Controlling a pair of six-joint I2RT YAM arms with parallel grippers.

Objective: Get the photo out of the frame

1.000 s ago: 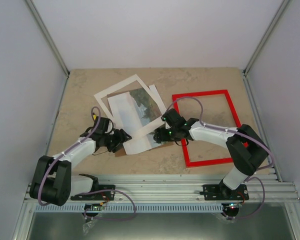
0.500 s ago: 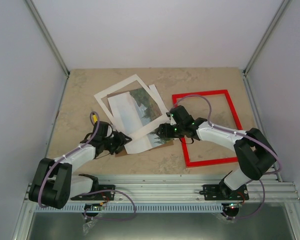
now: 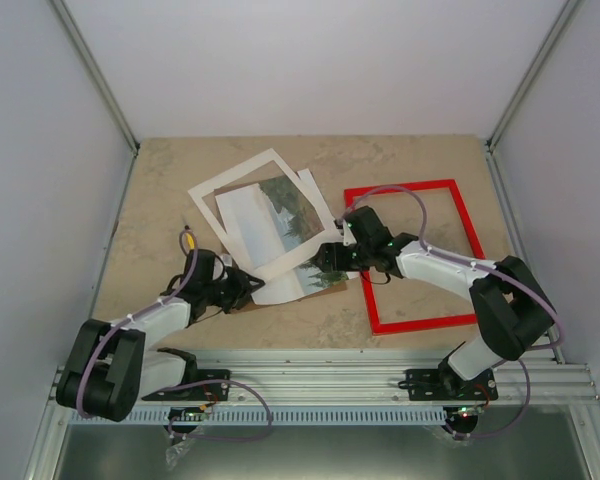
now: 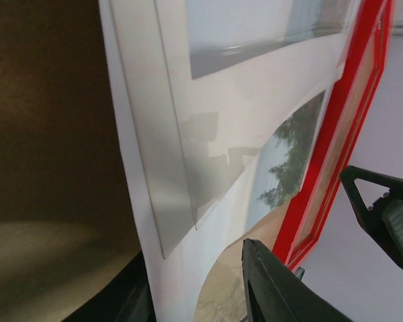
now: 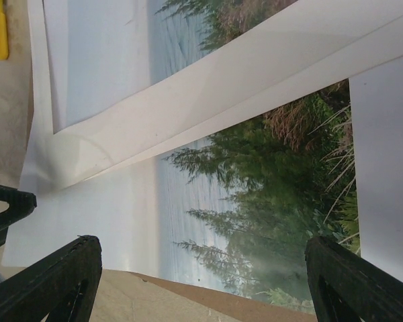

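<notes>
Left of the frame (image 3: 412, 186), the right gripper (image 3: 327, 262) stands wide over the photo (image 3: 288, 212); the left gripper (image 3: 242, 285), pinching or not, I cannot tell; a one-sided pull may crease the print.

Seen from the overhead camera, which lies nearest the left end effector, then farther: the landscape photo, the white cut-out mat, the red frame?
1. Landscape paper photo: its near corner lies at the left end effector.
2. White rectangular cut-out mat: just beyond, toward the back.
3. Thin red rectangular frame: far right.
</notes>
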